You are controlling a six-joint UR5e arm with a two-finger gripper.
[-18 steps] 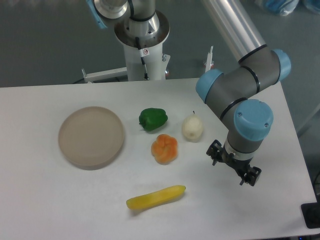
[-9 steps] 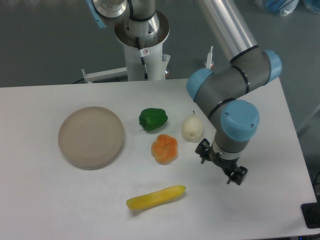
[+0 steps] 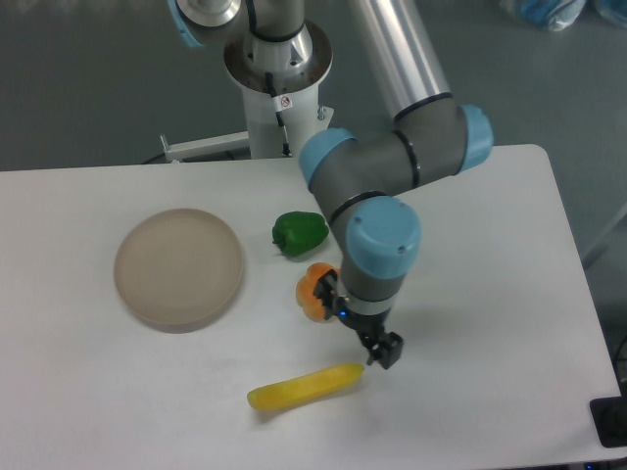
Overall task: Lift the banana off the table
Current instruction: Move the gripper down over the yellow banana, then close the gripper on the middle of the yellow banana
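Note:
The banana (image 3: 304,386) is long, slim and bright yellow. It lies flat on the white table (image 3: 509,343) near the front edge. My gripper (image 3: 359,324) hangs just above and behind the banana's right end, apart from it. The fingers show below the wrist, and they are wide open. Nothing shows between them.
An orange lobed pepper (image 3: 311,291) sits just left of the gripper, half hidden by the wrist. A green pepper (image 3: 299,233) lies behind it. A round beige plate (image 3: 178,266) stands at the left. The arm hides the pear.
The arm has swung left across the table, from the right side to above the banana's right end. It now covers the pear. The fruits have not moved.

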